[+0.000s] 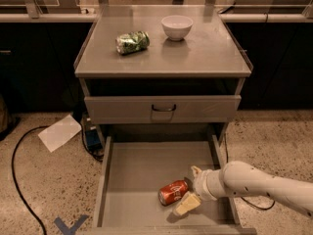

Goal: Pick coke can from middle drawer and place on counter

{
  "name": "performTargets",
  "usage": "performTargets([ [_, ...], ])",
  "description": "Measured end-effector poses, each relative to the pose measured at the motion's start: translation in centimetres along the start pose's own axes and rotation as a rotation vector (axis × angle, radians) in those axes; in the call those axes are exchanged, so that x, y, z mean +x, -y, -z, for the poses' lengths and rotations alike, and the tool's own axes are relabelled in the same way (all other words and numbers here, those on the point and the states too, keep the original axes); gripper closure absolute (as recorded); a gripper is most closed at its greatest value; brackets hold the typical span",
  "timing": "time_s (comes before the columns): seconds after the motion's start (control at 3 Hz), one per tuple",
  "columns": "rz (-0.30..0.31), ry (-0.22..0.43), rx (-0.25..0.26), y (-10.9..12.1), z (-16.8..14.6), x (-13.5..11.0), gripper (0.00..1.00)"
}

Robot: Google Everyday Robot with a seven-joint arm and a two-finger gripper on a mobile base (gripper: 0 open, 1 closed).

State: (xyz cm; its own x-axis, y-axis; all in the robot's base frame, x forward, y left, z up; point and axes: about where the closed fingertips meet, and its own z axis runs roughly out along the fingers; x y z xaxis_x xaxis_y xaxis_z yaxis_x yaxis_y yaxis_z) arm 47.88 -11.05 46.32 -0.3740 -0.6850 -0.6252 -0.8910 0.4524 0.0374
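Camera view: gripper [190,190], can [172,193] in drawer [139,177]
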Motion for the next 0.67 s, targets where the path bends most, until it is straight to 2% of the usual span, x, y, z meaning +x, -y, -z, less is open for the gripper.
performTargets([
  [0.33,0.05,-0.008,-0.001,-0.1,-0.3,-0.3,0.0],
  [0.67,0.248,-0.057,-0.022,-0.4,-0.3,-2.0,0.0],
])
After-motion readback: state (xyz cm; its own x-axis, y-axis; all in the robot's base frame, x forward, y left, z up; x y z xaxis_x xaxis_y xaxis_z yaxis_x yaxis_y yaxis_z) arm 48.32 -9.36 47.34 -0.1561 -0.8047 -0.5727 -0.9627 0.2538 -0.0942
